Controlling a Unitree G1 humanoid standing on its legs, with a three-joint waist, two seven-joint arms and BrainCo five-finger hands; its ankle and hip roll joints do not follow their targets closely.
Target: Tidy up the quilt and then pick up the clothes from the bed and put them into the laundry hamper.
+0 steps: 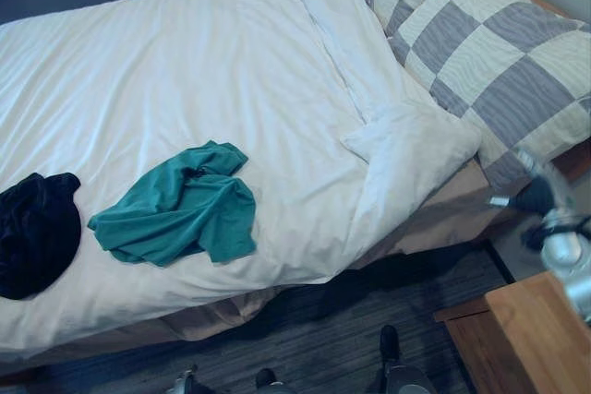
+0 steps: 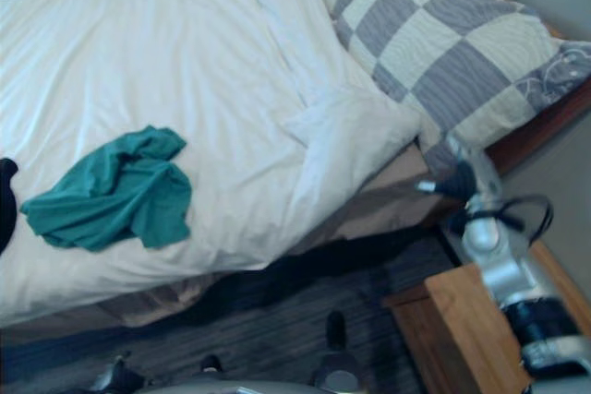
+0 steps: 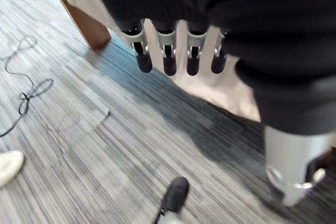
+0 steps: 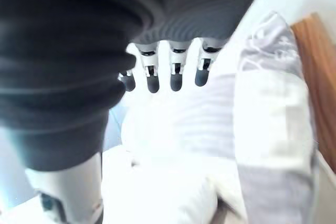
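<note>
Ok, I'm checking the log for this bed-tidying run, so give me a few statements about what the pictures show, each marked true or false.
1. A teal garment lies on the white quilt. True.
2. A black garment lies beside it, nearer the robot's left. True.
3. The right hand grips the teal garment. False: its fingers are straight and hold nothing, hanging near the checked pillow.
4. The left hand rests on the quilt. False: it hangs over the striped carpet.
5. The quilt's corner by the pillow is folded back. True.
</note>
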